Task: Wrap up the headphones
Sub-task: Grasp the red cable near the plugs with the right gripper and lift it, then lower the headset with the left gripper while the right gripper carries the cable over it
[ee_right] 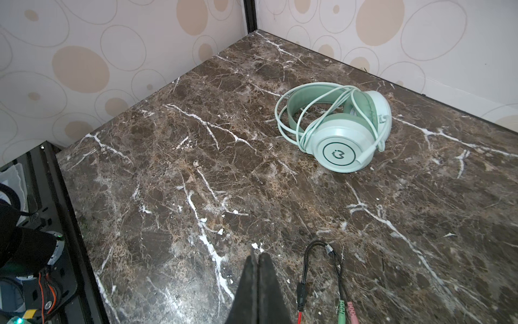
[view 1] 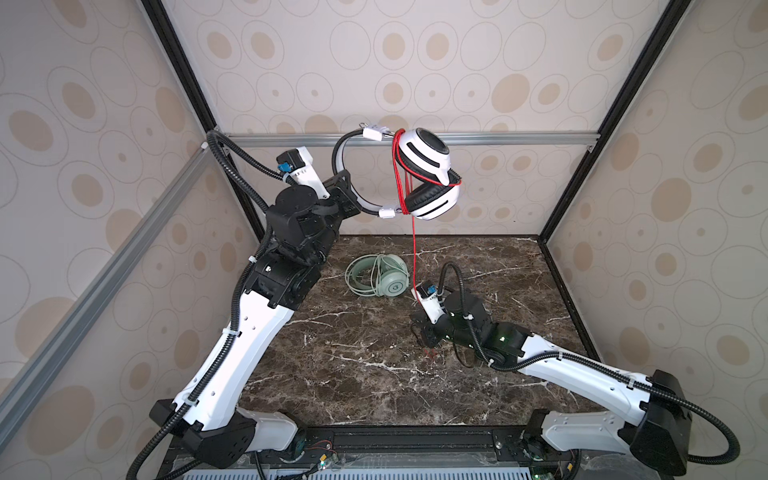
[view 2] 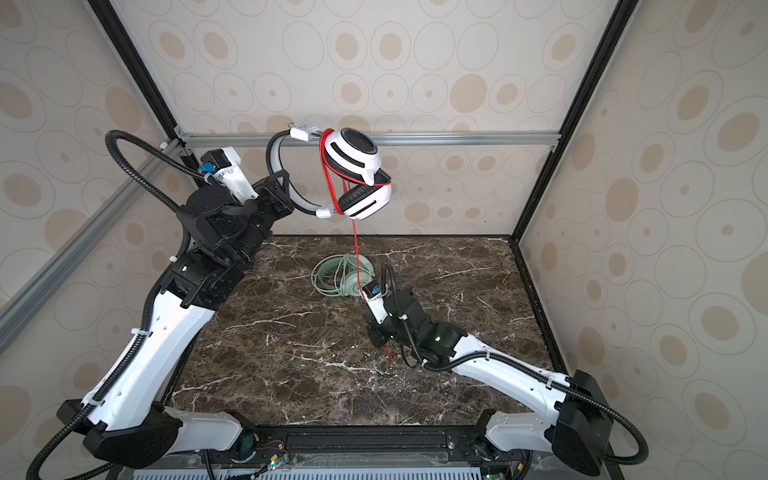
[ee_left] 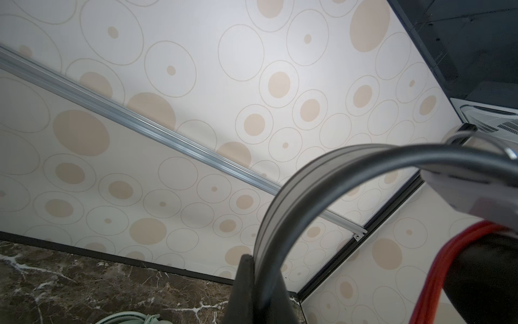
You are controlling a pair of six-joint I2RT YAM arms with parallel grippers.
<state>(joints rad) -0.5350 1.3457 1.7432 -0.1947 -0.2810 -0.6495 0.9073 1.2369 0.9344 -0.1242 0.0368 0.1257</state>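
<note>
High above the table, the white-and-black headphones [view 1: 428,166] [view 2: 357,162] hang from my left gripper [view 1: 353,203] [ee_left: 258,261], which is shut on the grey headband [ee_left: 308,179]. Red cable [view 1: 401,174] [ee_left: 437,269] loops around the earcups, and one strand [view 1: 414,249] drops straight down towards my right arm. My right gripper [view 1: 428,336] [ee_right: 256,255] is low over the table, shut on the red cable. The cable's black split end with green and pink plugs [ee_right: 342,307] lies just beside it. The mint-green headphones [view 1: 376,276] [ee_right: 336,126] lie on the table with their pale cable coiled around them.
The dark marble table [view 1: 374,374] is enclosed by patterned walls with aluminium rails [view 1: 498,138] and black corner posts. Both arm bases sit at the front edge. The mint-green pair lies mid-table, behind my right gripper.
</note>
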